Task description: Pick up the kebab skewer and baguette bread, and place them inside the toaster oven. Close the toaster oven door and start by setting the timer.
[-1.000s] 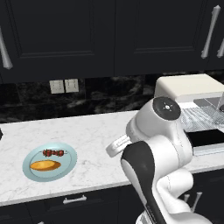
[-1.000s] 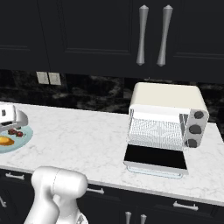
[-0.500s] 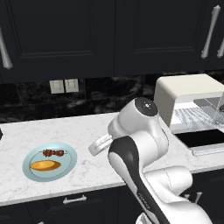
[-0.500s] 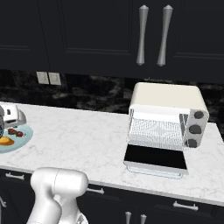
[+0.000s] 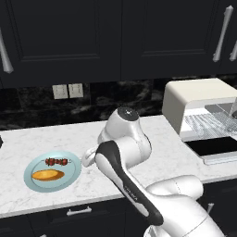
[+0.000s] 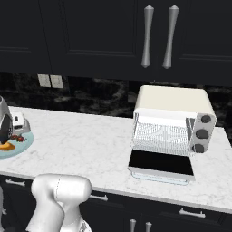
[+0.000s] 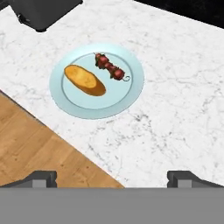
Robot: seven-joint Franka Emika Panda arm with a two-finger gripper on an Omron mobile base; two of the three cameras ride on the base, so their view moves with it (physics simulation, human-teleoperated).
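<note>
From the left base view, the white arm has swung leftward over the last second, away from the cream-white boxy toaster oven (image 5: 203, 109) at the right end of the white marble desk (image 5: 166, 152) and toward the pale blue round plate (image 5: 69, 178) near the front left edge; I take that as the reach for the first pick getting under way. On that plate lie one golden-orange oval baguette bread (image 5: 47, 174) and one thin kebab skewer (image 5: 56, 161) with dark red meat chunks, side by side and close together. From the right base view, the one toaster oven sits toward the desk's right end, its dark glass toaster oven door (image 6: 161, 163) folded down flat, wire rack bare, three dark knobs on its right face. From the hand view, the end effector (image 7: 113, 178) hangs released, fingertips spread wide, above the desk's front edge, well short of the plate, nothing gripped; a dark grey appliance (image 7: 43, 11) sits beyond.
</note>
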